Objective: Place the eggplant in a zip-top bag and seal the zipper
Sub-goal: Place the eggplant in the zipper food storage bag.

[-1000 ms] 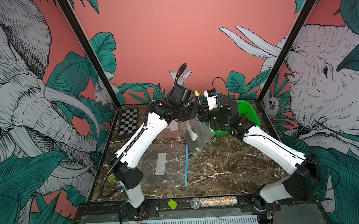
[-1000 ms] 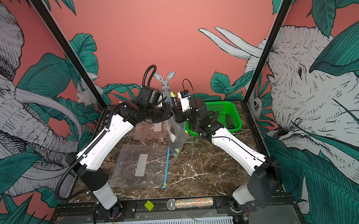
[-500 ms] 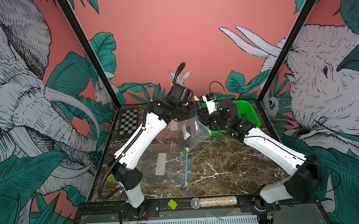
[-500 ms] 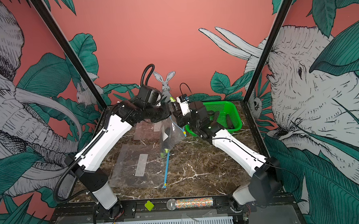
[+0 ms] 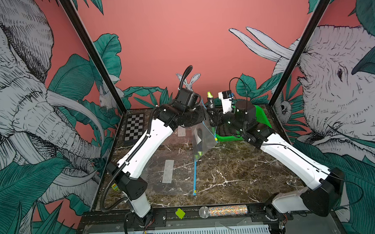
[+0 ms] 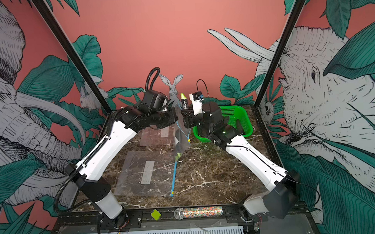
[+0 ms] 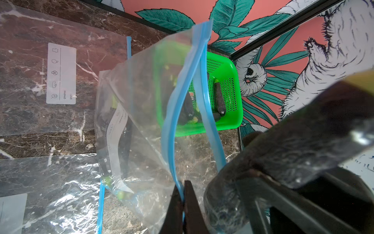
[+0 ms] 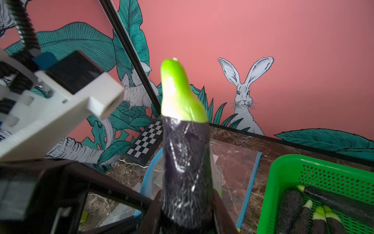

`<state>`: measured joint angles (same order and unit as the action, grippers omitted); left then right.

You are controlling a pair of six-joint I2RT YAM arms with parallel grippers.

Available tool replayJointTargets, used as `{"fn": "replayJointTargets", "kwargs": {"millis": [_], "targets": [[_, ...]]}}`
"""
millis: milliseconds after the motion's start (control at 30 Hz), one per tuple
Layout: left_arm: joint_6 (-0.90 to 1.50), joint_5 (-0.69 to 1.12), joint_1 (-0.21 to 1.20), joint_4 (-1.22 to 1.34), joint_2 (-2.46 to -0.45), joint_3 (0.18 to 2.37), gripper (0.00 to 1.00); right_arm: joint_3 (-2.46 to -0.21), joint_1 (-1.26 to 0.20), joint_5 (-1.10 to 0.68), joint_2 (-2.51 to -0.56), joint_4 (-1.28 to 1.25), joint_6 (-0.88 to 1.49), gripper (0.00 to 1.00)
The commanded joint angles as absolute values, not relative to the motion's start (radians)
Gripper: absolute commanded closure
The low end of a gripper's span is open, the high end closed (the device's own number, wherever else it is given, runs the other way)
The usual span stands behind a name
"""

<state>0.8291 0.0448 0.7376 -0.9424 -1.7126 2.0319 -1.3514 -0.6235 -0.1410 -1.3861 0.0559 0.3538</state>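
— Where is the eggplant, and which way does it point?
— My right tool [image 8: 186, 217] is clamped on the dark lower end of the eggplant [image 8: 186, 162]. Its long axis stands nearly upright, green stem up, high above the table [image 5: 240, 167]
— And the bag?
— My left tool [image 7: 183, 195] is pinched tight on the blue zipper [image 7: 169, 125] of the bag [image 7: 141, 137], which hangs with its mouth gaping just beside the eggplant. Something dark with a green tip sits inside
— What's around?
— My left wrist crowds in close. The green basket [image 8: 271, 182] holds more eggplants, and a flat spare bag [image 5: 163, 178] lies below
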Motion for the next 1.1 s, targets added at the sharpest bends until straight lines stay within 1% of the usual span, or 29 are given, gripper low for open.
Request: {"fn": "replayJointTargets", "kwargs": {"millis": [0, 267, 533, 600, 667, 833, 933, 1000, 1033, 1067], "targets": [[0.842, 0.042, 0.735, -0.925, -1.669, 2.025, 1.0, -1.369, -0.638, -0.128, -1.407, 0.011, 0.382, 0.75], [0.84, 0.031, 0.735, -0.929, -1.664, 2.025, 1.0, -1.356, -0.678, -0.093, -1.452, -0.021, 0.327, 0.74], [0.838, 0.023, 0.73, -0.933, -1.661, 2.028, 1.0, -1.365, -0.689, -0.068, -1.44, 0.023, 0.291, 0.55], [0.839, 0.023, 0.729, -0.933, -1.662, 2.029, 1.0, -1.385, -0.689, -0.072, -1.428, 0.066, 0.282, 0.5], [0.838, 0.021, 0.726, -0.932, -1.66, 2.027, 1.0, -1.402, -0.686, -0.087, -1.417, 0.102, 0.272, 0.48], [0.836, 0.005, 0.711, -0.939, -1.645, 2.03, 1.0, -1.398, -0.654, -0.135, -1.359, 0.138, 0.298, 0.46], [0.847, -0.005, 0.707, -0.939, -1.635, 2.025, 1.0, -1.392, -0.589, -0.227, -1.318, 0.169, 0.344, 0.41], [0.859, -0.012, 0.707, -0.936, -1.632, 2.025, 1.0, -1.351, -0.536, -0.308, -1.275, 0.14, 0.374, 0.36], [0.869, -0.018, 0.707, -0.933, -1.629, 2.025, 1.0, -1.331, -0.512, -0.339, -1.256, 0.137, 0.379, 0.32], [0.882, -0.026, 0.707, -0.933, -1.627, 2.025, 1.0, -1.32, -0.494, -0.372, -1.238, 0.145, 0.368, 0.22]]}}
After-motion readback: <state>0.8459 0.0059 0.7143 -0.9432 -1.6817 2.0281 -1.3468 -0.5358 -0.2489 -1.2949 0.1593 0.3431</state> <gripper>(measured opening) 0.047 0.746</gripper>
